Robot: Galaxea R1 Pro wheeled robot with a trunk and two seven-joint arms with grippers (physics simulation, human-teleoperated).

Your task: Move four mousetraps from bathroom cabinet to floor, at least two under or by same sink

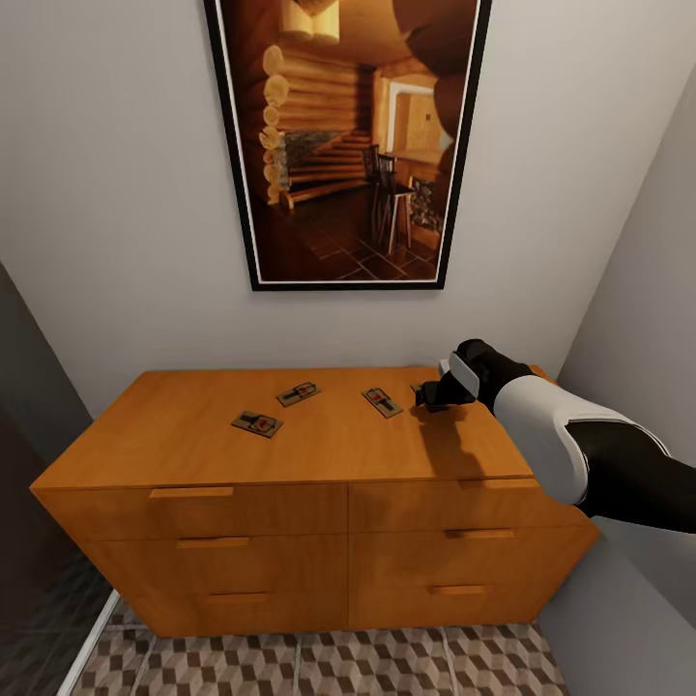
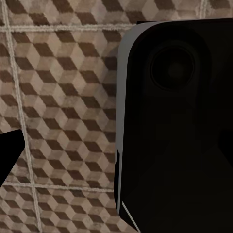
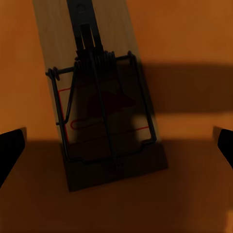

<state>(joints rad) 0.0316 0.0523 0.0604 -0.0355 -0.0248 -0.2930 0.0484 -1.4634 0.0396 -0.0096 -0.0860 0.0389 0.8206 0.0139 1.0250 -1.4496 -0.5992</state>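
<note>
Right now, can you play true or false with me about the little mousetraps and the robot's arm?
1. Mousetraps lie on top of the orange cabinet. True.
2. The right gripper hovers over the cabinet top, open. True; in the right wrist view its fingertips sit wide apart either side of a mousetrap.
3. One drawer is pulled out. False; all look closed.
4. A mirror hangs above the cabinet. False; it is a framed picture of a log cabin room.
5. The bathroom floor is plain white. False; its tiles have brown cube patterns.

4 flat mousetraps [image 1: 257, 423] atop cabinet [image 1: 193, 454]
</note>
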